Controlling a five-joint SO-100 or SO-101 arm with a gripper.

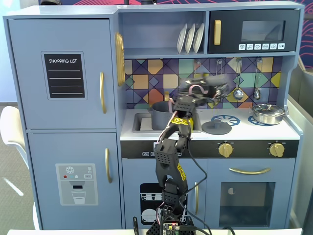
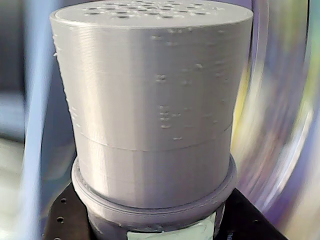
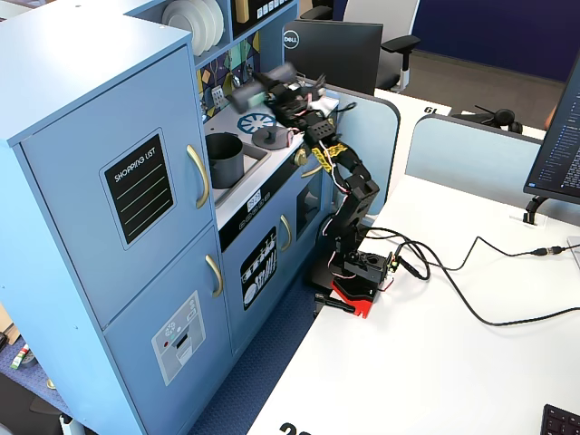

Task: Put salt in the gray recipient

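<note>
Jaws: closed on the salt shaker (image 2: 150, 115), which fills the wrist view; its base sits between the black jaw parts at the bottom edge.
Gripper (image 1: 215, 85): blurred in both fixed views, raised above the counter (image 1: 244, 129) of the toy kitchen, to the right of the gray pot as a fixed view from the front shows it.
Salt shaker: gray, ribbed plastic, wider at the top, with small holes in its flat top; in a fixed view (image 3: 272, 77) it shows only as a blurred shape at the end of the arm.
Gray pot (image 1: 160, 114): upright in the sink, left of the arm's wrist in that front view; also seen in a fixed view from the side (image 3: 224, 156). Apart from the shaker.
Gray lid (image 1: 216, 127): flat on the counter right of the sink, near the blue burner ring.
Steel pan (image 1: 268, 113): on the far right of the counter.
Arm (image 3: 349, 195): black, base standing on the white desk (image 3: 435, 362), reaching up and over the counter edge.
Background: plates (image 1: 190, 38) upright on the upper shelf, ladles hanging on the tiled wall.
</note>
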